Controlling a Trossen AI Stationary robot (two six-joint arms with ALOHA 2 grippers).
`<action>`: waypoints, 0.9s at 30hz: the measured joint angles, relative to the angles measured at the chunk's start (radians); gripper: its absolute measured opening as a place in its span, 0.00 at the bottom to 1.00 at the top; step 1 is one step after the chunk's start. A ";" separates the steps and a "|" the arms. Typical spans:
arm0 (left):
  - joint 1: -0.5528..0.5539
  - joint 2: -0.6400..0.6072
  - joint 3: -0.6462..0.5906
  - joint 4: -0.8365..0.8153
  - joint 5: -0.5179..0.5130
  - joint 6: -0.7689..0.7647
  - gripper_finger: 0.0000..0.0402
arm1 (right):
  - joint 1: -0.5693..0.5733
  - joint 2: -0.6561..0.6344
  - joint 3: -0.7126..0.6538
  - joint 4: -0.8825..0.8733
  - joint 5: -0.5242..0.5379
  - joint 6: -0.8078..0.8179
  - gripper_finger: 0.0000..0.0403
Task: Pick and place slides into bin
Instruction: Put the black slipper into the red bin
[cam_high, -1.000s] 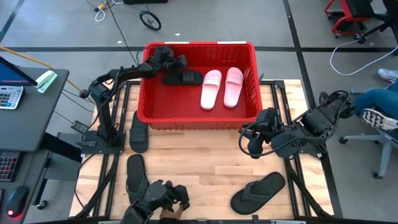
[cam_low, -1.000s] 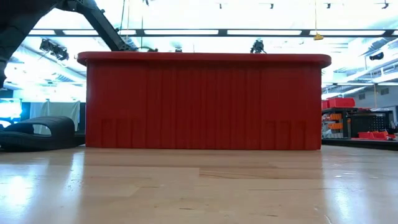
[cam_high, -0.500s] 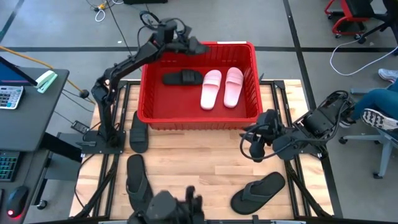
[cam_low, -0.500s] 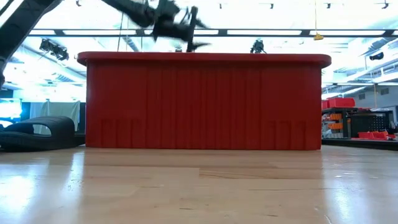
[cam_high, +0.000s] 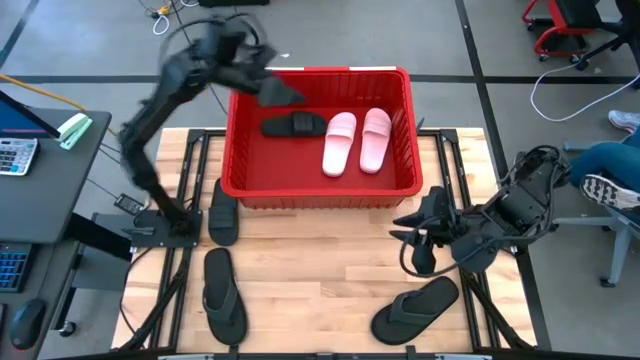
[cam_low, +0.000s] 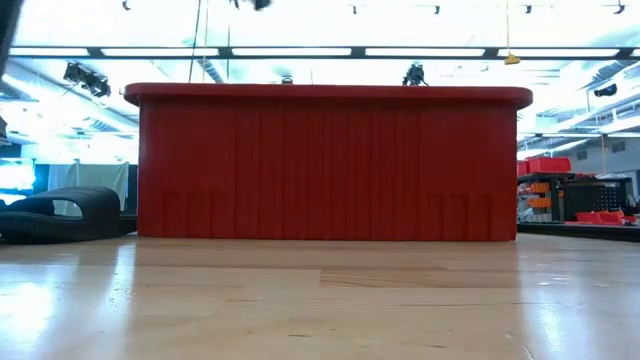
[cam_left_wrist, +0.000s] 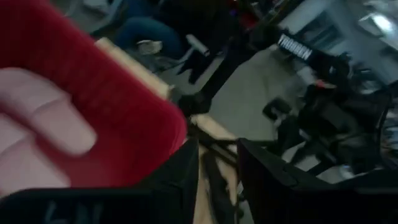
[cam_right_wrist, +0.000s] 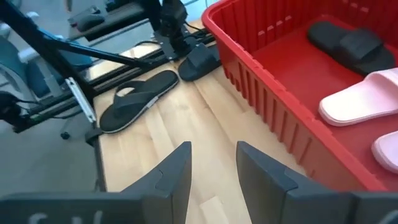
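Seen from the high view, the bin (cam_high: 240, 185) holds three slides: one black slide (cam_high: 294, 125) and two pink slides (cam_high: 357, 140); three remain on the table (cam_high: 320, 255): a black broad-strap slide (cam_high: 223, 212) just beside the bin's left front corner, a black flip-flop (cam_high: 222, 295) nearer the front edge on the left, and another flip-flop (cam_high: 415, 308) front right; the right gripper (cam_high: 422, 243) hangs just above and behind that right flip-flop, whose long axis runs diagonally from front-left to back-right; the left gripper (cam_high: 268, 88), blurred, is high over the bin's far left corner, well apart from any loose slide; judgement: right arm is nearer, target lies forward of and below its fingers.

Low view: bin wall (cam_low: 330, 165) fills the middle; the broad-strap slide (cam_low: 62, 213) sits at its left; neither gripper is clearly seen.

Left wrist view: fingers (cam_left_wrist: 180, 180) spread with a clear gap, nothing between; red bin corner (cam_left_wrist: 112, 124) and a pink slide (cam_left_wrist: 37, 124) beneath.

Right wrist view: fingers (cam_right_wrist: 174, 171) spread, nothing held; the left-side flip-flop (cam_right_wrist: 137, 99) and broad-strap slide (cam_right_wrist: 199, 61) lie far across the table; its own nearby flip-flop is out of sight.
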 joint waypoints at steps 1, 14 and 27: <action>-0.006 -0.039 -0.012 -0.049 -0.027 0.014 0.27 | -0.008 0.006 0.000 0.000 0.001 -0.011 0.33; -0.427 -0.333 -0.087 -0.604 -0.435 -0.131 0.19 | -0.133 0.107 0.000 0.002 -0.082 -0.092 0.33; -0.821 -0.439 -0.684 -0.616 -0.469 -0.355 0.19 | -0.177 0.105 0.000 0.040 -0.088 -0.056 0.33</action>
